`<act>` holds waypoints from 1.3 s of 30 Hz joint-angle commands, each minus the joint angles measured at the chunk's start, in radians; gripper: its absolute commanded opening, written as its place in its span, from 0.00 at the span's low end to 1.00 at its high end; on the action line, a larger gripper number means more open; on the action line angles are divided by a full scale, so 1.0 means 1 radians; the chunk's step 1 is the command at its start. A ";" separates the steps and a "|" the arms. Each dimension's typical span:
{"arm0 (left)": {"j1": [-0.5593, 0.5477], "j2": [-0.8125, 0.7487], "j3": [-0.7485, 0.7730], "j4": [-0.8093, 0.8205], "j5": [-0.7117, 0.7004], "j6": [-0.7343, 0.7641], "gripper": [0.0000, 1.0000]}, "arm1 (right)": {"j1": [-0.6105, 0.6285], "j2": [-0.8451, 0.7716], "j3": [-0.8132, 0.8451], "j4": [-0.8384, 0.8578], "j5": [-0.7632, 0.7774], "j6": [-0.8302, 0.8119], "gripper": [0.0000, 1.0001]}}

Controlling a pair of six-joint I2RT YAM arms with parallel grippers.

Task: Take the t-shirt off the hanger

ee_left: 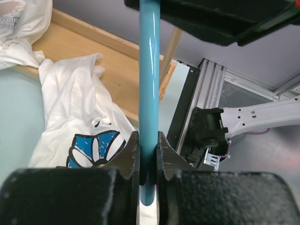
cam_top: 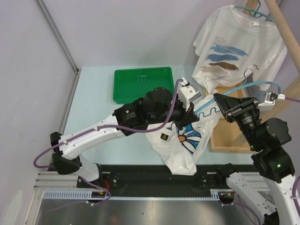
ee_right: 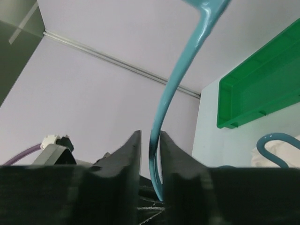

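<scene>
A teal hanger (cam_top: pixel 243 87) with a metal hook (cam_top: pixel 251 70) is held in the air between both grippers. My left gripper (cam_top: pixel 191 112) is shut on its bar (ee_left: pixel 149 93). My right gripper (cam_top: pixel 218 101) is slightly open around another part of the hanger (ee_right: pixel 161 140). The white t-shirt with a blue flower print (cam_top: pixel 180 140) lies heaped on the table below the hanger, its right edge against the wooden base. In the left wrist view the shirt (ee_left: pixel 75 117) lies beneath the bare bar.
A green tray (cam_top: pixel 143 84) sits at the back of the table and also shows in the right wrist view (ee_right: pixel 262 89). A wooden rack (cam_top: pixel 281 28) at the right holds a second white t-shirt (cam_top: pixel 236 44) on its own teal hanger. The rack's wooden base (ee_left: pixel 93 51) lies beside the shirt.
</scene>
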 commanded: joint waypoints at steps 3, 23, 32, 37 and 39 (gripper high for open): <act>0.013 0.032 0.160 -0.003 -0.039 -0.018 0.00 | 0.003 0.020 0.019 0.035 -0.109 -0.077 0.47; 0.008 0.138 0.332 -0.097 -0.011 -0.029 0.00 | 0.086 0.056 -0.052 0.164 -0.125 -0.082 0.07; 0.011 -0.084 0.017 0.061 -0.168 -0.026 0.64 | 0.109 0.090 0.032 0.187 0.018 -0.100 0.00; 0.015 -0.213 -0.154 0.121 -0.286 -0.031 0.64 | 0.109 0.107 0.109 0.199 0.135 -0.125 0.00; 0.024 -0.270 -0.226 0.146 -0.315 -0.040 0.65 | 0.111 0.115 0.123 0.219 0.155 -0.127 0.00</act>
